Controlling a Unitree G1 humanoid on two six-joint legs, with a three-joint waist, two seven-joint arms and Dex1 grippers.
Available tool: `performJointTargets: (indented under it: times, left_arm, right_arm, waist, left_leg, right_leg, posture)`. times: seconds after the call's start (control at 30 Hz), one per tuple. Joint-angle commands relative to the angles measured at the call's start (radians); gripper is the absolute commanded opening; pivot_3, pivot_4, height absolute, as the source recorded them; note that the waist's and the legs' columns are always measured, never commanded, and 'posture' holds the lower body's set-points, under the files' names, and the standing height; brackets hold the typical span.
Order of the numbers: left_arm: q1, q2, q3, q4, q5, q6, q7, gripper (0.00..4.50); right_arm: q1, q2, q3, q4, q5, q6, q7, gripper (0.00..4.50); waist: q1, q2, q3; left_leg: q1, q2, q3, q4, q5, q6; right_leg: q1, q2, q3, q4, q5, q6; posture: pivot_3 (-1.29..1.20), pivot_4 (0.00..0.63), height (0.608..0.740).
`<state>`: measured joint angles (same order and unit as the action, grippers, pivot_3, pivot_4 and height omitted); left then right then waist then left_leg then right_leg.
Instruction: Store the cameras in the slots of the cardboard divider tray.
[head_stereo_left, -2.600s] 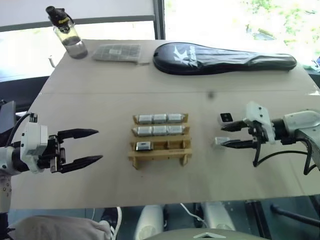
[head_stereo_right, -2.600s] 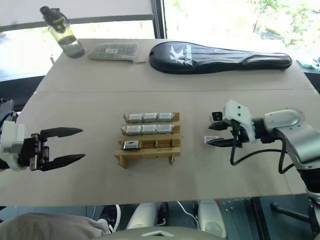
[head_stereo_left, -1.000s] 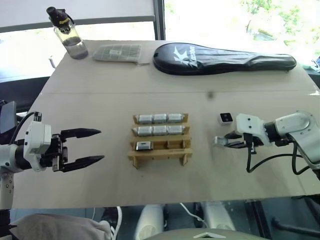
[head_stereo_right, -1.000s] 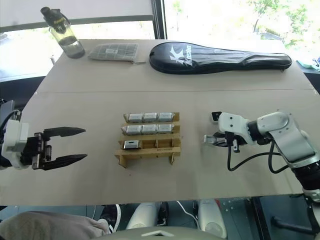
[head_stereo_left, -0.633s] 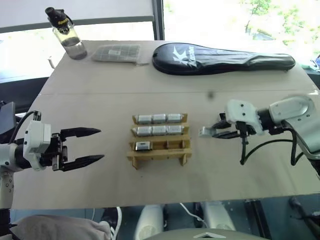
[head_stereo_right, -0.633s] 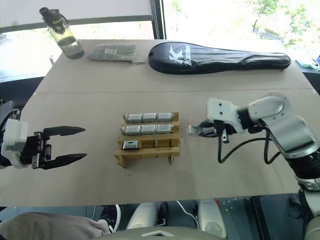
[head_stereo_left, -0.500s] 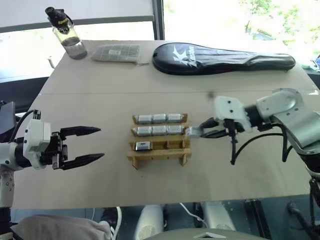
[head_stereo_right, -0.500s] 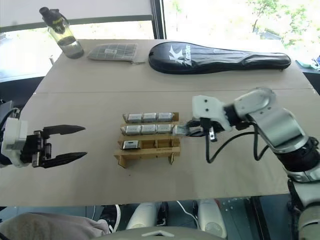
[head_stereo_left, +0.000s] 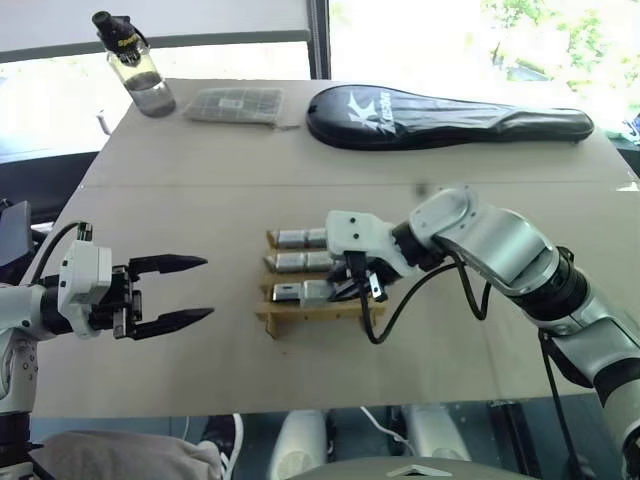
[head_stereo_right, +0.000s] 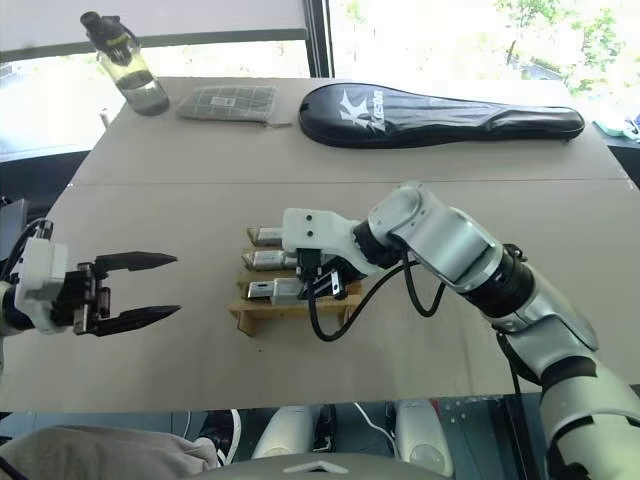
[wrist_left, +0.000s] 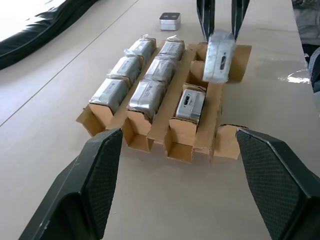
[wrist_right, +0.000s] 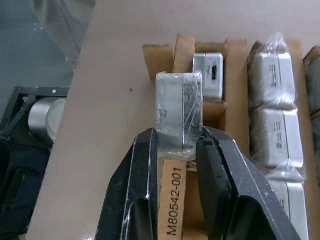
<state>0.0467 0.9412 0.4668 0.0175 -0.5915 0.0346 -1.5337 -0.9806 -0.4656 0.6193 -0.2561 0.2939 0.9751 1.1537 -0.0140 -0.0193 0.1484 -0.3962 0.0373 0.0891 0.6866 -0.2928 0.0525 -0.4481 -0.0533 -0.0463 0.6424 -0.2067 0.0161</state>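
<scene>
The cardboard divider tray (head_stereo_left: 268, 322) sits mid-table. Wrapped silver cameras fill its back row (wrist_left: 141, 49) and middle row (wrist_left: 161, 70), three each. One more camera (wrist_left: 190, 104) lies in the front row's left slot. My right gripper (wrist_right: 177, 135) is shut on another wrapped camera (wrist_right: 178, 107), which it holds just over the front row beside that one (head_stereo_left: 318, 291). Whether it touches the cardboard I cannot tell. A loose camera (wrist_left: 170, 20) lies on the table to the right of the tray. My left gripper (head_stereo_left: 208, 288) hovers open to the left of the tray, nothing between its fingers (wrist_left: 95, 185).
Along the far edge stand a water bottle (head_stereo_left: 135, 65), a flat grey packet (head_stereo_left: 235, 104) and a long black racket case (head_stereo_left: 450, 115). My right arm (head_stereo_left: 500, 250) reaches in over the table from the right. The table's front edge is close below the tray.
My right gripper closed on a camera lying right of the tray and swung left with it to the tray's front row. The left gripper has stayed open in place.
</scene>
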Motion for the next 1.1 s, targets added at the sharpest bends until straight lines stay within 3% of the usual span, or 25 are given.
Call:
performJointTargets:
  times: [0.03,0.6,0.63,0.83,0.97,1.1]
  left_arm:
    - [0.009,-0.002,0.025,-0.029,-0.011,-0.015,0.011,3.74]
    - [0.017,-0.005,0.024,-0.037,-0.015,-0.015,0.019,3.74]
    - [0.018,-0.005,0.024,-0.037,-0.015,-0.015,0.019,3.74]
    - [0.014,-0.004,0.022,-0.035,-0.016,-0.013,0.019,3.74]
    - [0.009,-0.001,0.021,-0.033,-0.016,-0.012,0.018,3.74]
    - [-0.002,0.002,0.014,-0.023,-0.014,-0.011,0.012,3.74]
  right_arm:
    - [-0.037,0.011,0.016,0.032,-0.028,-0.029,-0.009,0.57]
    - [-0.017,0.016,0.1,0.062,-0.094,-0.034,-0.026,0.57]
    - [-0.018,0.017,0.095,0.065,-0.096,-0.037,-0.027,1.62]
    - [-0.041,0.025,-0.026,0.026,-0.015,0.05,-0.026,4.35]
    - [-0.038,-0.048,-0.157,-0.002,0.04,0.047,-0.008,4.35]
    - [0.014,-0.204,-0.221,0.049,0.027,-0.053,0.037,4.35]
  waist:
    - [0.0,0.0,0.0]
    - [0.001,0.0,0.0]
    - [0.001,0.0,0.0]
    - [0.0,0.0,0.0]
    - [0.001,0.0,0.0]
    - [0.008,0.0,0.0]
  left_leg:
    - [0.0,0.0,0.0,0.0,0.0,0.0]
    - [0.0,0.0,-0.001,0.0,0.0,0.0]
    - [0.0,0.0,-0.001,0.0,0.0,0.0]
    - [0.0,0.0,-0.001,0.0,0.0,0.0]
    - [0.0,0.0,-0.002,0.0,0.0,0.0]
    - [-0.001,-0.001,-0.002,0.0,0.0,0.0]
  right_leg:
    - [0.0,0.0,0.0,0.0,0.0,0.0]
    - [0.0,0.0,-0.001,0.0,0.0,0.0]
    - [0.0,0.0,-0.001,0.0,0.0,0.0]
    - [0.0,0.0,-0.001,0.0,0.0,0.0]
    - [0.0,0.0,-0.001,0.0,0.0,0.0]
    - [0.001,-0.002,-0.002,-0.002,0.0,0.0]
  posture:
    - [0.0,0.15,0.74]
    - [0.0,0.15,0.74]
    - [0.0,0.15,0.74]
    - [0.0,0.15,0.74]
    - [0.0,0.15,0.74]
    - [0.0,0.15,0.74]
